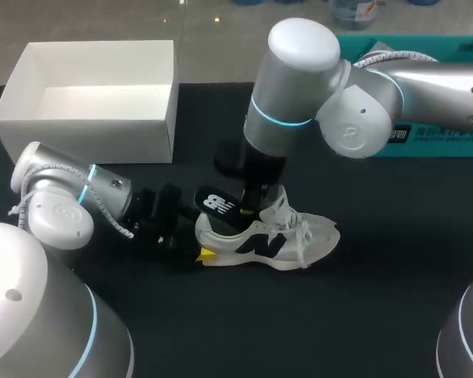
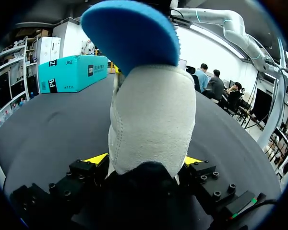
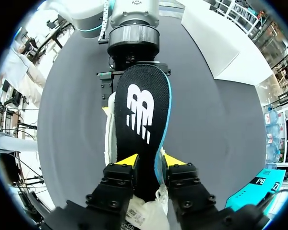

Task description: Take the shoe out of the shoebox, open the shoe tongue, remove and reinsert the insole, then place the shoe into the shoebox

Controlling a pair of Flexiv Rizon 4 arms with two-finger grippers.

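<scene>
With the sneaker (image 1: 268, 240) on the bench (image 1: 378, 299) outside the shoebox (image 1: 87, 138), its heel clamped by the left gripper (image 2: 144, 160) and its insole (image 3: 141, 124) pinched, partly raised, by the right gripper (image 3: 150, 160), insole reinsertion was judged underway, and a steady push of the insole's heel end into the shoe was called for next.

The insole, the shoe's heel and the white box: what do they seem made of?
The insole looks like foam with a cloth face: a matte black woven top and, in the left wrist view, a blue, finely pored underside. The heel of the shoe looks like pale suede or felted fabric, with a soft, napped grain. The shoebox is probably matte white cardboard: thin, flat, sharply folded walls.
</scene>
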